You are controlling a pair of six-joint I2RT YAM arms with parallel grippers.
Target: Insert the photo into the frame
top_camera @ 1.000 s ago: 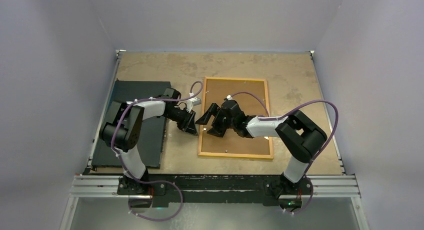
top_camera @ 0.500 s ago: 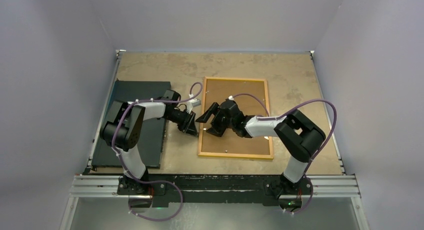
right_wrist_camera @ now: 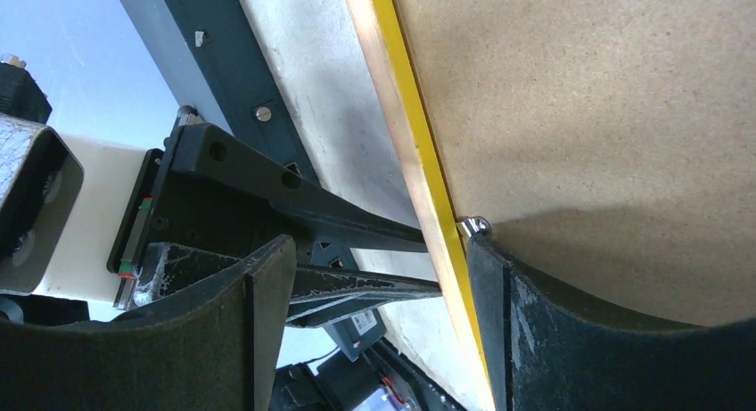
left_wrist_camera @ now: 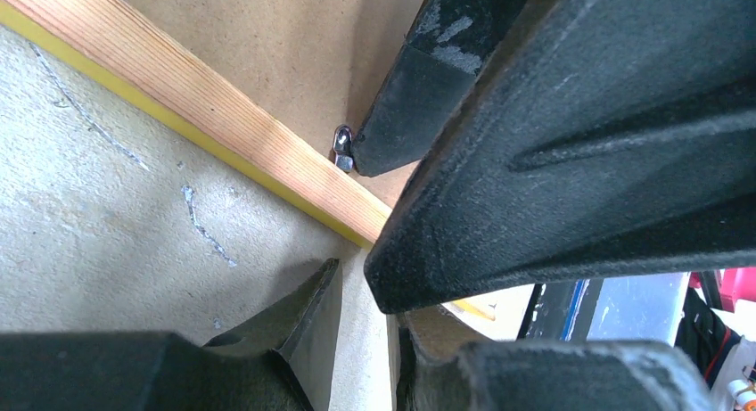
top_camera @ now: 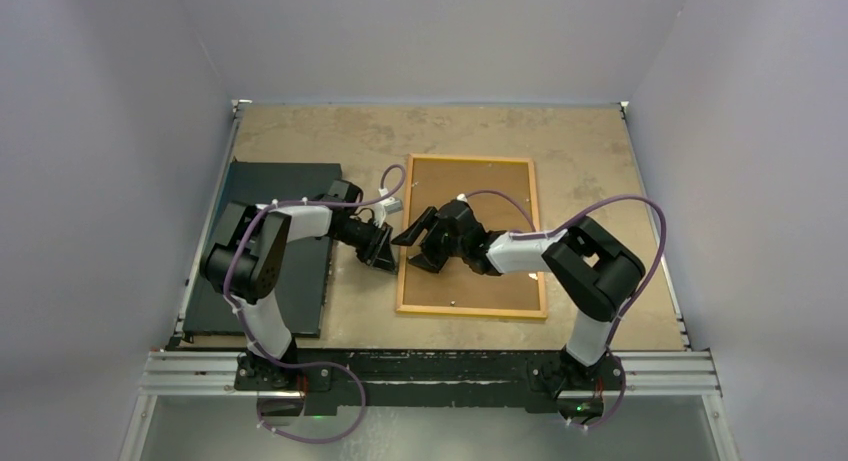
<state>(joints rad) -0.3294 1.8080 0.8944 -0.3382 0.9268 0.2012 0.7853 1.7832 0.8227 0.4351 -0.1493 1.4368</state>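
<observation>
Frame (top_camera: 470,312) face-down, long axis near-far; right tool (top_camera: 404,255) agape astride left rail; left tool (top_camera: 387,258) grip unclear.

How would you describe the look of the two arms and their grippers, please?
Both the left arm and right arm have bulky black joint housings linked by white segments, with a purple cable looped loosely along each. The left gripper and right gripper are matte black, with long tapering fingers whose surfaces show whitish scuffs.
</observation>
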